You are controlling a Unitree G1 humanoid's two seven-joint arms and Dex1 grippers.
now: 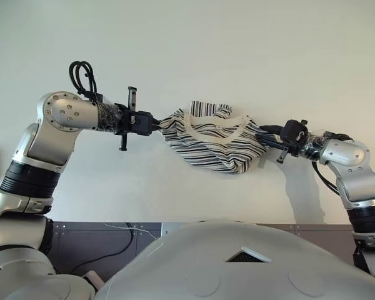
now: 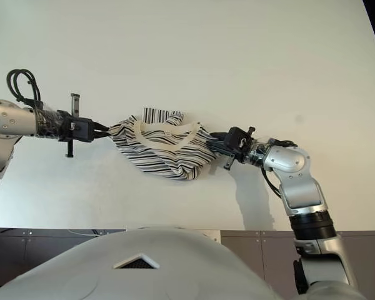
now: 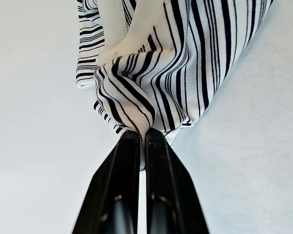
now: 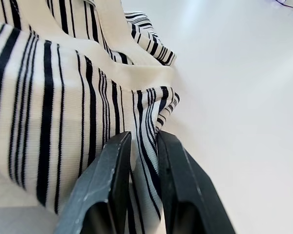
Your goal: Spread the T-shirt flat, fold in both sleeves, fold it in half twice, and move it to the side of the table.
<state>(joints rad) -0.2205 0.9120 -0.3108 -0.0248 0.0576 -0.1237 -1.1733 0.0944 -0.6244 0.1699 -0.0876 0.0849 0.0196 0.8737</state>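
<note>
Left wrist view, grip: my left end effector point(image 3: 142, 134) is closed on a narrow pleat of the striped T-shirt point(image 3: 176, 58), with the cloth caught only at the very tips.
Left wrist view, risk: I judge that a hard pull outward could drag that thin pleat free and drop this end.
Right wrist view, grip: my right end effector point(image 4: 144, 139) is clamped on a fold of the T-shirt, with stripes showing between the fingers.
Right wrist view, risk: the fold looks several layers thick, so spreading might carry a hidden layer along and leave it doubled.
Left eye view, T-shirt: it sags bunched between my two arms over the bench point(image 1: 237, 50), cream collar point(image 1: 215, 125) uppermost. I cannot tell if its low side touches the bench.
Left eye view, risk: uneven pulls would twist it rather than flatten it.
Right eye view, edges: the bench's near edge runs between the T-shirt and me, and its right edge lies well apart from the T-shirt.
Right eye view, room: broad bench surface stretches beyond the T-shirt and to either side of it.
</note>
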